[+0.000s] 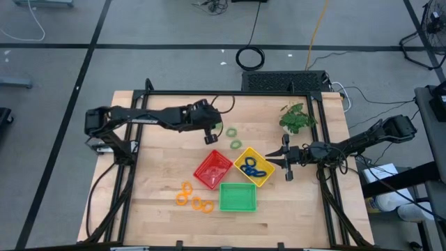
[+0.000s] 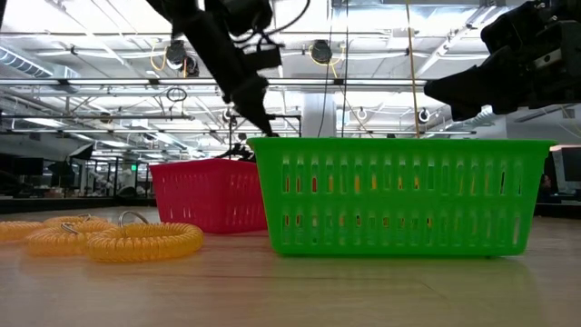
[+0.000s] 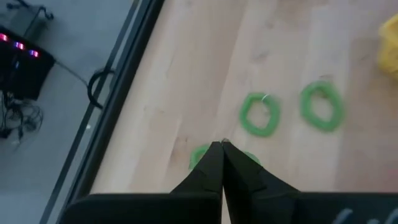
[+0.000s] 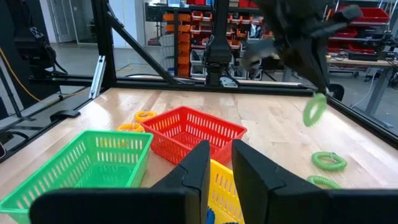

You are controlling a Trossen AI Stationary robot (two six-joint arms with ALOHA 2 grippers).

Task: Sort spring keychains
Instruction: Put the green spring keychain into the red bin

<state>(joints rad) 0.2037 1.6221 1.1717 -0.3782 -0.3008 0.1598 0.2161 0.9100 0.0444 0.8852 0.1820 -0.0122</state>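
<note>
While the sort stands unfinished, the stock reads from left of the frame to right as follows.

Orange spring keychains [image 1: 193, 199]: a loose cluster on the surface [image 1: 160, 139], lower left of centre, near the green tray's left side.

Left end effector [image 1: 210, 139]: upper centre, raised above the surface, fingers together and clamped on a green spring keychain [image 4: 314, 109] that dangles from the tips.

Red tray [image 1: 212, 169]: centre, apparently empty.

Green tray [image 1: 237, 196]: lower centre, nothing visible inside.

Loose green spring keychains [image 1: 233, 138]: two on the surface just right of the left end effector.

Yellow tray [image 1: 254, 166]: right of centre, holding blue spring keychains [image 1: 251, 167].

Right end effector [image 1: 286, 161]: just right of the yellow tray, fingers slightly apart, nothing visibly between them.

Plant [image 1: 297, 117]: upper right.

Risks, by judgement: the coil hangs from a thin pinch at the fingertips, so it could slip during transfer, or bounce off a rim when released. The red tray lies between the carrier and the green one, so an early release would misfile the item.
</note>
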